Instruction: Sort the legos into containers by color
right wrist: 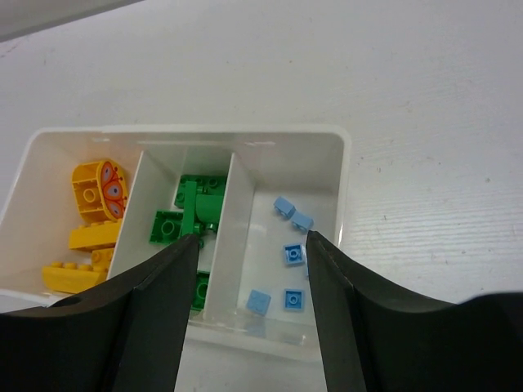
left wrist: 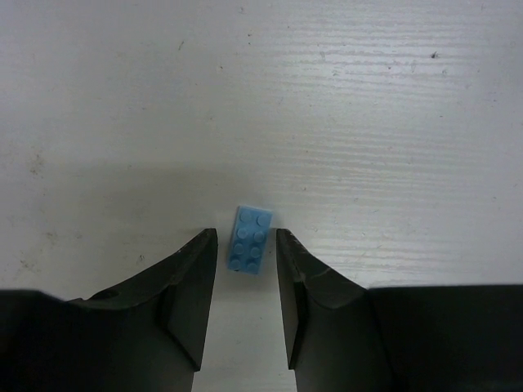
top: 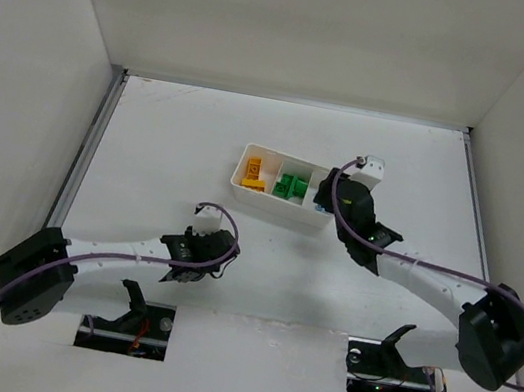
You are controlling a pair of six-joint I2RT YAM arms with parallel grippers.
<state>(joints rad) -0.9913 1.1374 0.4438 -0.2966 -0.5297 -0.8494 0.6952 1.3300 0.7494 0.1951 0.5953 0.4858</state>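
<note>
Nearest to us, the left hand point(left wrist: 245, 237) is low over the desk point(left wrist: 368, 98), its fingers a narrow way apart. A single light-blue brick point(left wrist: 250, 238) lies flat on the desk, studs up, between the two fingertips. It sits close against the right-side finger, and we see a sliver of desk between it and the other. We would not call that a grip: the brick rests on the desk and the fingers have not closed onto it.

Farther out and to the right, the right hand point(right wrist: 252, 238) hangs above the white tray point(right wrist: 196, 131), its fingers spread wide and holding nothing. It is over the right compartment.

The tray has three compartments side by side. In the right wrist view, the left one holds yellow-orange bricks point(right wrist: 94, 196), one of them showing a printed red-and-blue face. The middle one holds green bricks point(right wrist: 200, 208), piled loosely. The right one holds small light-blue bricks point(right wrist: 292, 255), scattered apart on its floor. We count five, and the right-side finger hides part of that compartment.

From the top view, the tray lies toward the far middle of the desk, well apart from the lone brick.
</note>
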